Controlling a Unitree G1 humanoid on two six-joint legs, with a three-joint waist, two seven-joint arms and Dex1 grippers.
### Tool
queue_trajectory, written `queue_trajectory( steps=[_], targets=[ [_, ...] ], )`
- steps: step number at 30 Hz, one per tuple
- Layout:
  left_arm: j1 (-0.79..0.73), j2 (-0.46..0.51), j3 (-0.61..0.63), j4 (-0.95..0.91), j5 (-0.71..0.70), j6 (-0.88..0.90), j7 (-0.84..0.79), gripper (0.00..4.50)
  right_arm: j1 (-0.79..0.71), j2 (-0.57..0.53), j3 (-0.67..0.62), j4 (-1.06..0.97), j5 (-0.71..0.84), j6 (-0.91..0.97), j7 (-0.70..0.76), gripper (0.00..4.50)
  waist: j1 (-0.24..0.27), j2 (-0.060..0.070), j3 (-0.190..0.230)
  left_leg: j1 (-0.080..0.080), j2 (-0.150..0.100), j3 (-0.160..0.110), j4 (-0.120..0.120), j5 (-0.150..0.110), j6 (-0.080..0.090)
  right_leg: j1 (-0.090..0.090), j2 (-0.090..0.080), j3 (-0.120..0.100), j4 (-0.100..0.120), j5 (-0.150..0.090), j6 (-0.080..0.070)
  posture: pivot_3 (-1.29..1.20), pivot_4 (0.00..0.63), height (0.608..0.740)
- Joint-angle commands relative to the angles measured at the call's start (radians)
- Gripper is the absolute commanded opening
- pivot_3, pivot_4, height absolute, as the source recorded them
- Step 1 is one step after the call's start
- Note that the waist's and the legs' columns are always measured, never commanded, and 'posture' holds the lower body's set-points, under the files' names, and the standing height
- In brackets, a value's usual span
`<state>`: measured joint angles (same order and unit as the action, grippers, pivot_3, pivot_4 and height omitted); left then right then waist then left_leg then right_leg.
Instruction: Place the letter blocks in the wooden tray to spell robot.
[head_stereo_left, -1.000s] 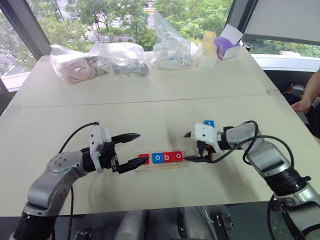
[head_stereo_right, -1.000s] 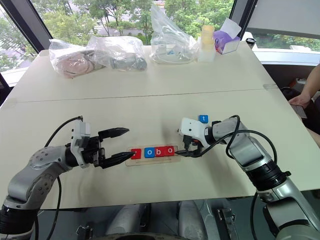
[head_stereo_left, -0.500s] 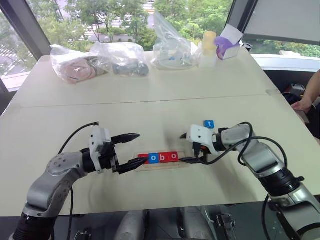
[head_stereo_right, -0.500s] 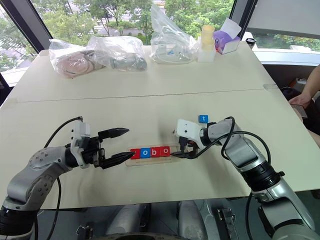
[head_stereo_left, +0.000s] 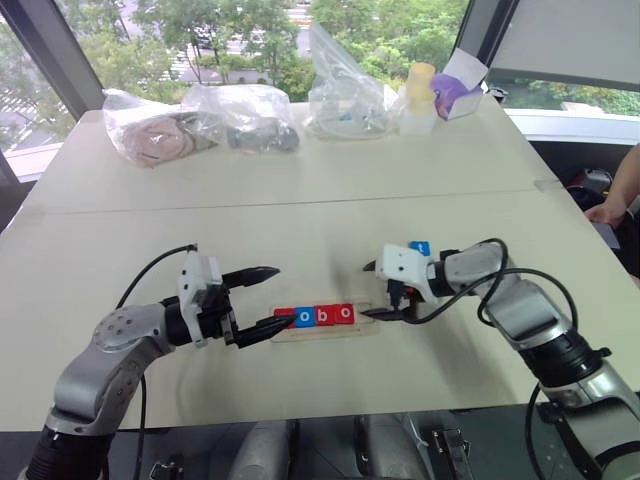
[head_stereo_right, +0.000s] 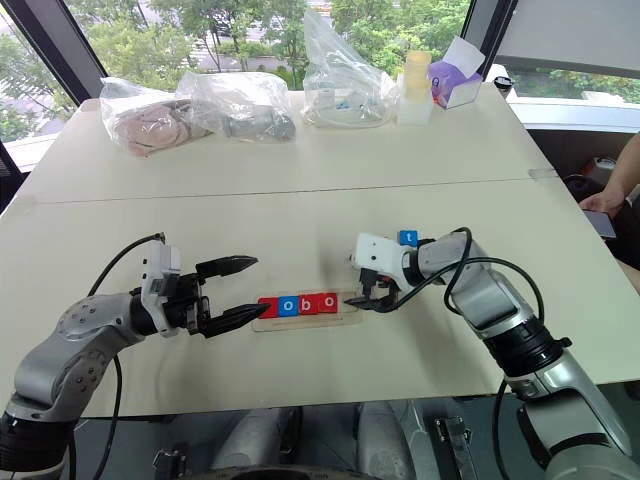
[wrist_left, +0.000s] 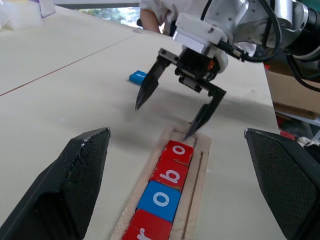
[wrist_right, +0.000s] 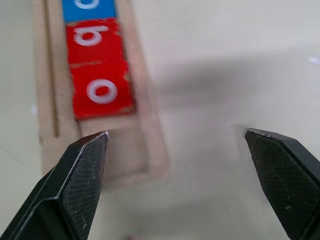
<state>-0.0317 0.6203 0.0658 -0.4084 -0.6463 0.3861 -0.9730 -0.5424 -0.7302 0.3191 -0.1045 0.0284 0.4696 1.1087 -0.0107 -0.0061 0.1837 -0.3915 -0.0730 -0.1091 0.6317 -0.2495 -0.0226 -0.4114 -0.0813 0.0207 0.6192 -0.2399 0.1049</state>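
The wooden tray lies near the table's front edge. Four letter blocks sit in it in a tight row from its left end: red r, blue o, red b, red o. The slot at its right end is bare wood. The blue t block lies on the table behind my right wrist. My left gripper is open at the tray's left end, its lower finger by the r. My right gripper is open and empty, its lower fingertip at the tray's right end.
Several clear plastic bags lie along the far side of the table, with a pale bottle and a purple box beside them. A person's arm shows at the right edge. Bare tabletop surrounds the tray.
My right gripper swept left along the tray and drew back a little. The o, b and o blocks slid left against the r, baring the tray's right end. The left gripper stayed still.
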Motion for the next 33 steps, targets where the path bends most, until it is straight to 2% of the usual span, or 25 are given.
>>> queue_trajectory(
  steps=[1,3,6,11,17,24,33],
  targets=[
    [-0.008,-0.002,0.014,-0.025,-0.015,-0.007,0.0,4.5,-0.044,-0.015,-0.103,-0.003,0.038,0.042,-0.03,4.46,0.0,0.0,0.0,0.0,0.0,0.0,0.0,0.0,0.0,0.0,0.0,0.0,0.0,0.0,0.0,0.0,0.15,0.74],
    [-0.011,-0.009,0.008,-0.02,-0.012,-0.012,0.0,4.5,-0.057,-0.006,-0.155,0.023,0.033,0.088,-0.097,4.46,0.0,0.0,0.0,0.0,0.0,0.0,0.0,0.0,0.0,0.0,0.0,0.0,0.0,0.0,0.0,0.0,0.15,0.74],
    [-0.018,-0.026,-0.006,-0.009,-0.002,-0.022,-0.002,4.5,-0.082,0.057,-0.24,0.069,0.004,0.224,-0.291,4.46,0.0,0.0,0.0,0.0,0.0,0.0,0.0,0.0,0.0,0.0,0.0,0.0,0.0,0.0,0.0,0.0,0.15,0.74],
    [-0.031,-0.04,-0.016,0.004,0.007,-0.025,-0.008,4.5,-0.119,0.149,-0.308,0.132,-0.018,0.399,-0.493,4.46,-0.001,0.0,0.0,0.0,0.0,0.0,-0.001,0.0,-0.001,-0.001,0.0,0.001,0.001,0.0,-0.001,0.0,0.15,0.74],
    [-0.037,-0.041,-0.017,0.013,0.013,-0.031,-0.013,4.5,-0.11,0.3,-0.421,0.036,0.018,0.658,-0.677,4.46,-0.003,0.0,0.0,0.0,0.0,0.0,-0.001,0.0,-0.001,-0.002,0.0,0.001,0.002,0.001,-0.001,0.0,0.15,0.74],
    [-0.03,-0.041,-0.013,0.012,0.018,-0.037,-0.013,4.5,-0.054,0.401,-0.461,-0.061,0.042,0.809,-0.77,4.46,-0.001,0.0,0.0,0.0,-0.001,0.001,-0.001,0.0,-0.001,-0.004,0.0,0.002,0.007,0.001,-0.001,0.0,0.15,0.74],
    [-0.035,-0.046,-0.014,0.014,0.024,-0.038,-0.007,4.5,-0.033,0.454,-0.475,-0.014,0.056,0.818,-0.85,4.46,-0.004,0.001,-0.001,0.0,-0.001,0.001,0.0,0.001,-0.001,-0.005,0.001,0.002,0.01,0.001,-0.001,0.0,0.15,0.74]
  ],
)
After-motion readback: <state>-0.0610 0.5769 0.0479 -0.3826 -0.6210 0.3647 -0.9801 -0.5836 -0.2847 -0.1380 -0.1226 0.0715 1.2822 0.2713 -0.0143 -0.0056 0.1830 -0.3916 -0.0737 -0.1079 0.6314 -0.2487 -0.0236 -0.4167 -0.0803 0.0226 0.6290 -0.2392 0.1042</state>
